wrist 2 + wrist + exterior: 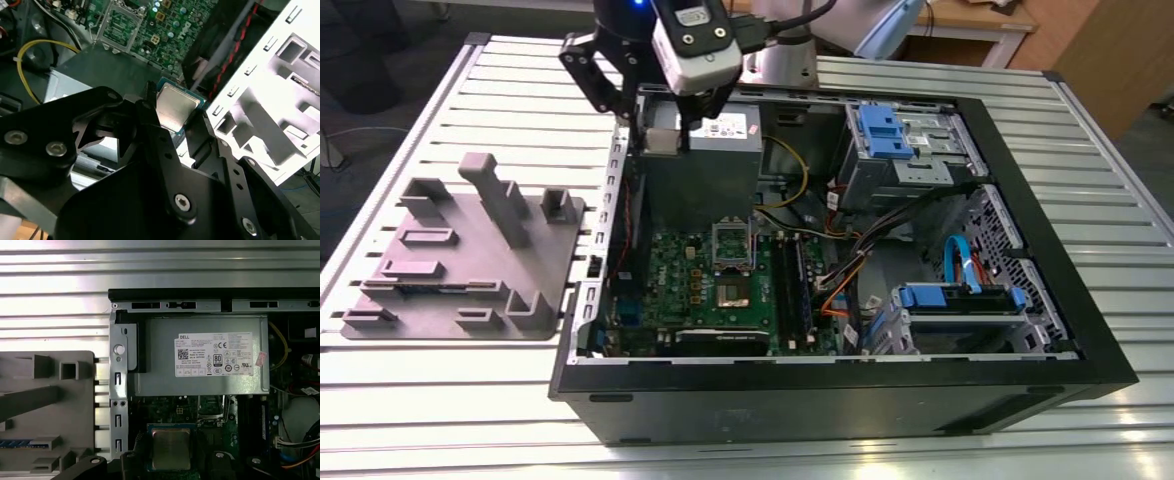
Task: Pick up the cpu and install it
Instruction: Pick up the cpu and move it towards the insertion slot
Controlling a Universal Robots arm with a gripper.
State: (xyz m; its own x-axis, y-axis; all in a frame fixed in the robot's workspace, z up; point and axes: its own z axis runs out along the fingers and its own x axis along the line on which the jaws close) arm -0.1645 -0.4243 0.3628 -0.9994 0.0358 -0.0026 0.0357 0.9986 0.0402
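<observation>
My pincer (pixel 176 114) is clamped on the cpu (pixel 174 106). My black fingers (pixel 150 107) press against two opposite edges of the chip, and its pale silver top faces outward, tilted, in the second wrist view. In both wrist views the chip touches nothing except my fingers.

In the exterior view I hang in the upper part of the frame, toward the exterior view's left. The cpu is a small pale square under my black linkages, just beside the grey power supply (pixel 200 360) with its white label. That box sits in the far corner of the open computer case (pixel 1067 330).

Lower down, near the middle of the exterior view, the green motherboard (pixel 680 290) lies flat on the case floor. The metal-framed socket (pixel 724 292) with its dark centre sits on it, well apart from the chip I hold. A yellow cable (pixel 30 50) loops beside the power supply.

On the exterior view's left, outside the case and just beside its wall, the grey fixture (pixel 454 260) rests on the slatted metal table (pixel 454 420).
</observation>
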